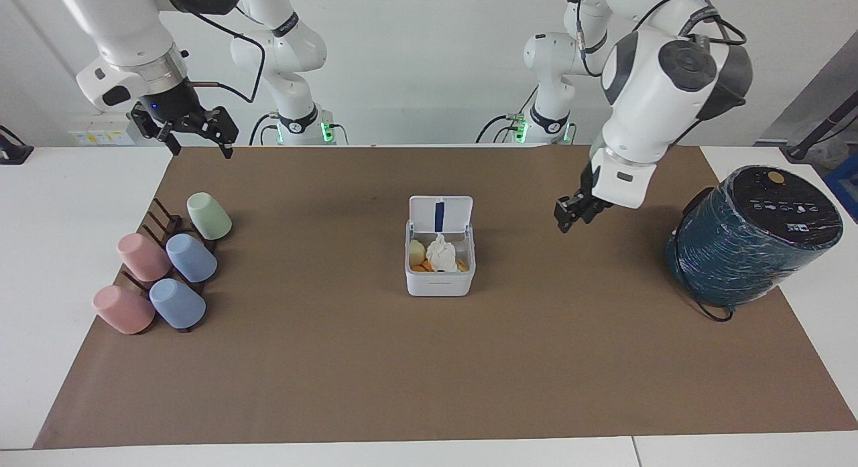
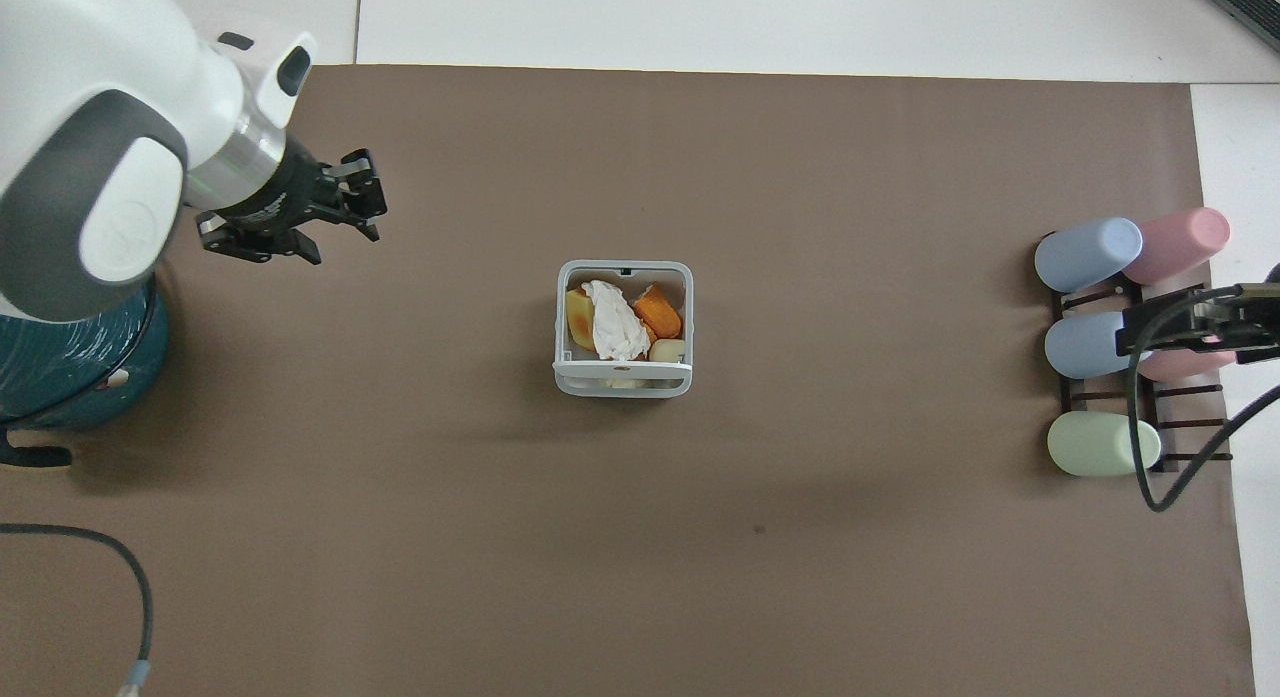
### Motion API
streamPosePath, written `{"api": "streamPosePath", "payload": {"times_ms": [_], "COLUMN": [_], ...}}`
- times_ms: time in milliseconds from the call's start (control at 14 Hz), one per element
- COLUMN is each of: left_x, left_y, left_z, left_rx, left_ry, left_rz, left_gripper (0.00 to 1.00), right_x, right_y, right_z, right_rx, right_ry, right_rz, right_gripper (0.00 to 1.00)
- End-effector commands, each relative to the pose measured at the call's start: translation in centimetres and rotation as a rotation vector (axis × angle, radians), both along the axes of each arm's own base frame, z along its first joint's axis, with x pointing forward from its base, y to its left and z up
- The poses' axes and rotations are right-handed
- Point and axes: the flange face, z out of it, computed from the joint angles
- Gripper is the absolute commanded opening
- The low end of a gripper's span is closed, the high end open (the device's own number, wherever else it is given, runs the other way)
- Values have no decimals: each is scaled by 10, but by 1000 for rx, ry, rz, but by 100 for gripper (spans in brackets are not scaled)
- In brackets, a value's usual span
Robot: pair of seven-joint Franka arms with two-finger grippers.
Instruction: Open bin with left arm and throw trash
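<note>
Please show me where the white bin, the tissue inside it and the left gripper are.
bin [image 1: 439,285]: facing view, on its front wall.
tissue [image 2: 612,322]: overhead view, on the middle of the crumpled paper.
left gripper [image 1: 567,221]: facing view, midway between its fingertips.

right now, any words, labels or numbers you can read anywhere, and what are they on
None can be read.
Front of the bin: a small dark mark, too small to read.
Top of the teal wrapped cylinder: white icons or lettering, too small to read.
</note>
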Motion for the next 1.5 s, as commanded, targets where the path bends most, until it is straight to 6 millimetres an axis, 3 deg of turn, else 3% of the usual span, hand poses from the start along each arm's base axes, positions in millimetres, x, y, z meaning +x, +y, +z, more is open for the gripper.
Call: {"api": "streamPosePath", "payload": {"times_ms": [0,287,430,573,788,1146,1433], "left_x": [-13,-36,-50,-72,-87,-88,-82], "left_y": [44,54,51,44,44,56,65], "left_z": [30,48,61,90,79,54,57], "left_rx": [59,130,132,128,134,136,93], "left_ry": [-6,52,71,32,57,-9,-51], "left_rz": [-103,-200,-237,-268,-297,-300,-369], "left_gripper": [60,67,79,96,100,100,100], "right_x": [-4,-4,-4,-4,-4,-4,-4], "right_y": [-2,-2,-2,-3,-2,-2,-2], "right_z": [3,3,3,3,3,3,3], "right_rx": [-1,-1,-1,-1,-1,-1,-1], "right_ry": [9,9,9,9,9,9,9], "right_rz": [25,25,25,24,25,25,25], "right_gripper": [100,100,100,100,100,100,100]}}
